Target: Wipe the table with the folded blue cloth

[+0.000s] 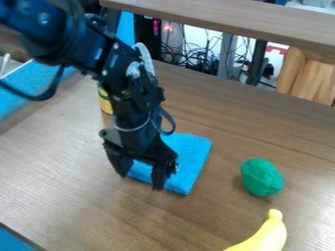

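Gripper (pixel 140 175) open, fingers apart, and I'm over the blue cloth's (pixel 192 159) near edge; most of it lies toward the green ball (pixel 262 177).

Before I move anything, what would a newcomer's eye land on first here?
Likely the bright blue cloth near the middle of the table, with the black gripper over it, fingers apart. Next come the lumpy green ball at the right and, below it in the view, the yellow banana, cut off by the bottom edge.
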Tool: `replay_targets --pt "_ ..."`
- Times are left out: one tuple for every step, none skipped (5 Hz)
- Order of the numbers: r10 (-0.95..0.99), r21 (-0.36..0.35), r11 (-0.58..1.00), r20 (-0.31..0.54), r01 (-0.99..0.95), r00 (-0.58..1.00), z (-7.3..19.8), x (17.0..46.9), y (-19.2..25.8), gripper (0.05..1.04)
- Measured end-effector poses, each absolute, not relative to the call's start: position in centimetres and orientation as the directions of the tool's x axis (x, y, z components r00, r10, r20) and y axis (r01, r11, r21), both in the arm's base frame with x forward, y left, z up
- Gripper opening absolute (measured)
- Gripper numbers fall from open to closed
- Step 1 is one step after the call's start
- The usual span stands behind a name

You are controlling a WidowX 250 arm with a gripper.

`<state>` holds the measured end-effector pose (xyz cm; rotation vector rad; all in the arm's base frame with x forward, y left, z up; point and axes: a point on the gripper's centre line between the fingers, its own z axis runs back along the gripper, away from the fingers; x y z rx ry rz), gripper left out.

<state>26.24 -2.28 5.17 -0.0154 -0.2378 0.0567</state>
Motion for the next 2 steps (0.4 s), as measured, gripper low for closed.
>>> replay_targets --pt "0.007 -0.03 1.0 0.241 0.001 0.97 6.1 24.2 -3.7 1.0" --pt "-0.018 -0.024 0.999 0.233 0.024 0.972 8.0 22.7 -5.0 1.0"
